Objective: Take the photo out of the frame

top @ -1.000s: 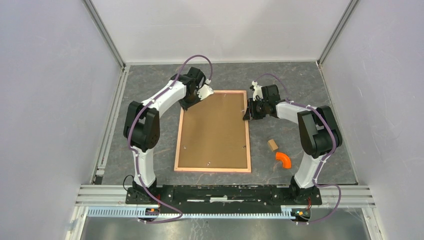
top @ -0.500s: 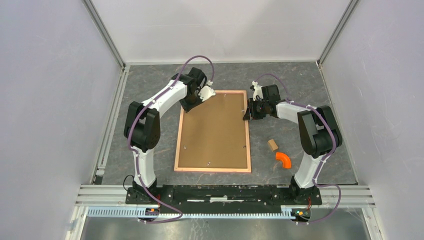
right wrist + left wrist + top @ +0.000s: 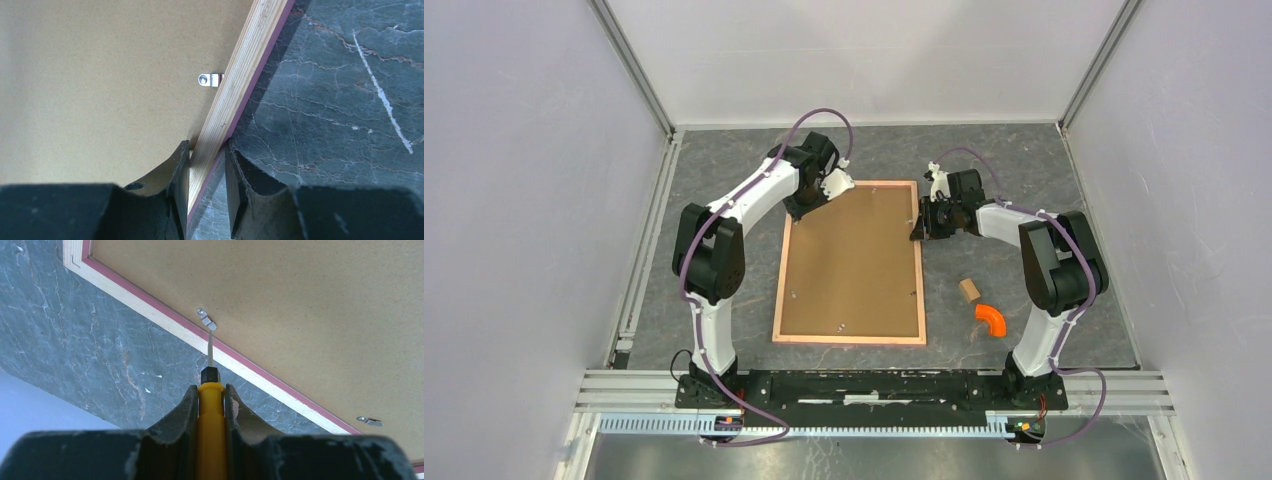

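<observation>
Since a second ago only the left arm has shifted: its wrist has edged a little to the right, while the right arm sits where it was.

That frame lies flat on the grey table (image 3: 724, 170), brown board back facing up, pink rim all round, between the two arms. I cannot see the photo in any view; only the back board shows.

My left claw (image 3: 211, 395) is over the frame's far-left corner. It is pinching a screwdriver (image 3: 211, 430) by its yellow handle, one finger pressed on each side. The thin metal shaft runs forward across the frame's rim, and its tip meets a small metal tab (image 3: 206, 319) fixed at the edge of the board. I cannot tell whether the tip is under the tab or only against it. A second tab (image 3: 369, 421) sits further along the same side of the frame.

My right claw (image 3: 207, 150) is at the frame's right side, near the far end. It straddles the rim: one finger on the board side, the other on the outer side by the table. The fingers are narrowed onto the wood, gripping the frame's edge. Just beyond them another tab (image 3: 210, 79) lies across the join of board and rim.

To the right of the frame, apart from it, a small wooden block (image 3: 969, 290) and an orange elbow piece (image 3: 991, 319) rest on the table, the block nearer the frame.
</observation>
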